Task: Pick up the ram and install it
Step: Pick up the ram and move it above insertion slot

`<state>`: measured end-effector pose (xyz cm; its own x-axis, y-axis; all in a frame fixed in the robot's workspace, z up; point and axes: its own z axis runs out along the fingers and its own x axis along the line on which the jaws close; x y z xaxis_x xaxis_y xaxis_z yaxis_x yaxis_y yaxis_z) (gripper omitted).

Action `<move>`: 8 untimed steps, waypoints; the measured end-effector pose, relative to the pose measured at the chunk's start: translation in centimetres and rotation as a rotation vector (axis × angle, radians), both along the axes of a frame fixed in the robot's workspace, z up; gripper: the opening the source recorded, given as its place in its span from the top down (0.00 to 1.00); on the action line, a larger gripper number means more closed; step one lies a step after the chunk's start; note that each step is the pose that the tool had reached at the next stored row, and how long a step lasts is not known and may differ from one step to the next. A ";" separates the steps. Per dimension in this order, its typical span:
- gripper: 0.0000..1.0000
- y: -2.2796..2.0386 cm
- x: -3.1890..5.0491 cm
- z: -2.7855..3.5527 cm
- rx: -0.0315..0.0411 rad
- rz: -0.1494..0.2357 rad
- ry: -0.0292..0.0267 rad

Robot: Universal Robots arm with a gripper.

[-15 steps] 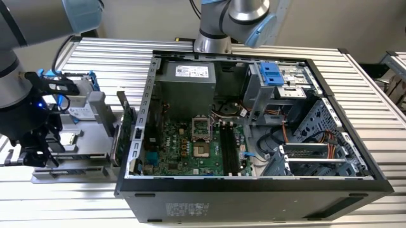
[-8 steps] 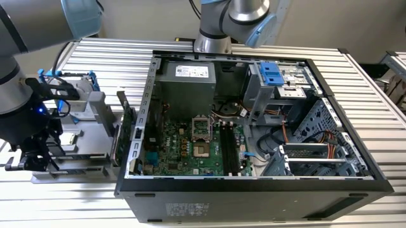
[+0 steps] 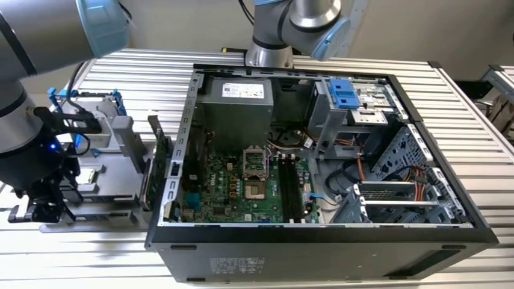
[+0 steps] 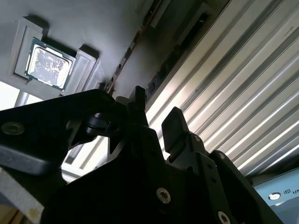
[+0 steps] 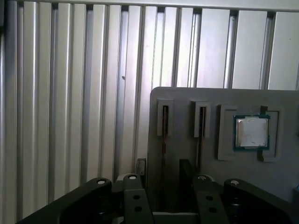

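Exterior view: gripper (image 3: 38,212) low over grey holder (image 3: 112,150) on counter (image 3: 482,156), at the exterior view's left of open case (image 3: 321,241). Black slots (image 3: 289,186) on the board inside, well apart from gripper. Pick-up step judged in hand; install not yet begun.

Second wrist view: fingers (image 4: 174,122) spread, nothing between them. Ram (image 4: 126,57) edge-on in holder, beyond the tips, untouched. Chip (image 4: 46,63) seated near it.

First wrist view: ram (image 5: 202,122) on edge in its holder groove, second stick (image 5: 164,122) in neighbouring groove, chip (image 5: 252,132) on the ram's other side. Gripper (image 5: 166,184) roughly level with both grooves; cannot tell which one is aimed at. Grasp judged to call for squaring the fingers across the thin edge, then a straight lift. Second stick near enough to catch a finger. Case wall (image 3: 173,174) stands between holder and slots.
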<state>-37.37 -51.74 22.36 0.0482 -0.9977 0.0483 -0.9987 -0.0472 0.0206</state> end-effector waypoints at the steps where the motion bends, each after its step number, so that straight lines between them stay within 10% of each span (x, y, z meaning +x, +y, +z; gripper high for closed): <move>1: 0.00 0.00 0.00 -0.15 0.0000 0.000 0.0000; 8: 0.00 -0.05 -0.06 -0.99 0.0000 0.000 0.0000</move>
